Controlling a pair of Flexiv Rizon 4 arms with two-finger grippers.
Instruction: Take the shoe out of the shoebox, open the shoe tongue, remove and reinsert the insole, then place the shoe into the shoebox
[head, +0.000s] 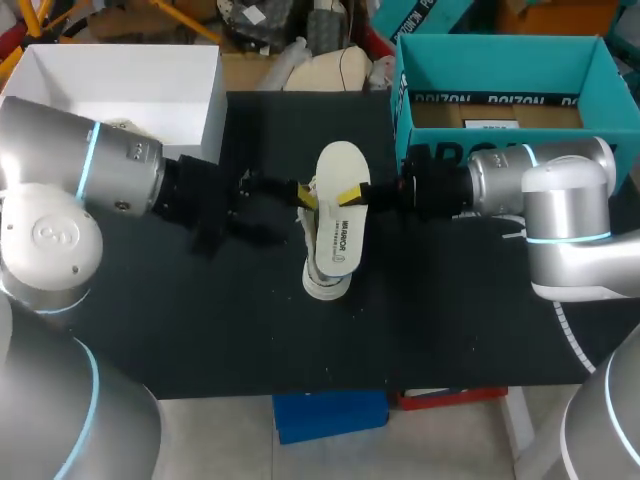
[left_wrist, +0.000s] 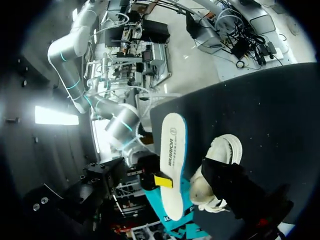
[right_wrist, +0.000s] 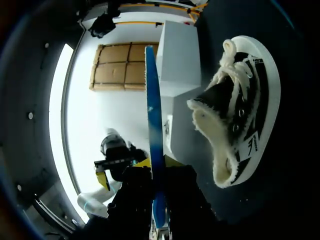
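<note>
The shoe (head: 322, 285) lies on the table (head: 200, 320), out of the teal shoebox (head: 500, 62), with its insole (head: 340, 215) already out and pinched in the right gripper (head: 355, 195); the left gripper is open, so reinserting and reboxing likely remain.

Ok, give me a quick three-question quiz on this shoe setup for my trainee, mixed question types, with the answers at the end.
1. True or false: the insole sits inside the shoe.
2. The right pincer is shut on: A the shoe, B the insole, C nothing.
3. Fill the gap: the open shoebox nearest the right pincer is ___ in colour.
Key: 1 false, the insole is held outside the shoe; 2 B; 3 teal.
</note>
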